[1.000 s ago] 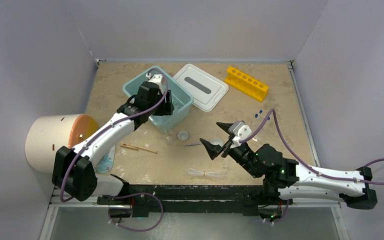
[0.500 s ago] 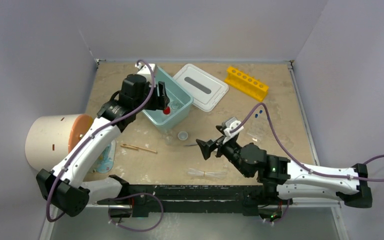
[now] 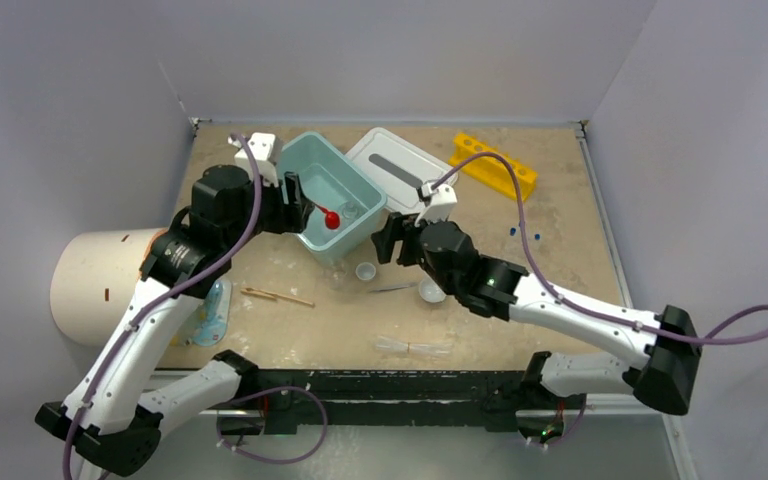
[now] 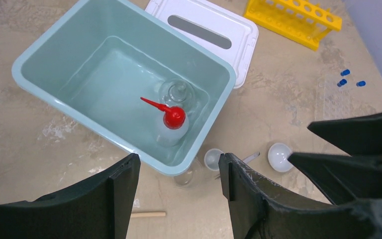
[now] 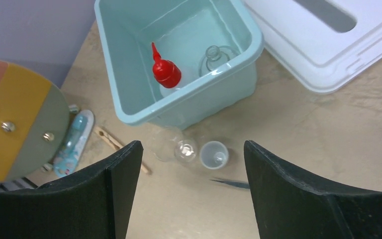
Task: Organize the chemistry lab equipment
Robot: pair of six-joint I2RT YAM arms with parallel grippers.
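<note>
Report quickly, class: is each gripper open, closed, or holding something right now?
Left gripper: open, holding nothing.
Right gripper: open, holding nothing.

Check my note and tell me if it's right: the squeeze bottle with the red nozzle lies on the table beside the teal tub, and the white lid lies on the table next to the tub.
Not right. The squeeze bottle is inside the teal tub, on its floor, not on the table beside it. The left wrist view shows this plainly. The white lid does lie on the table next to the tub.
</note>
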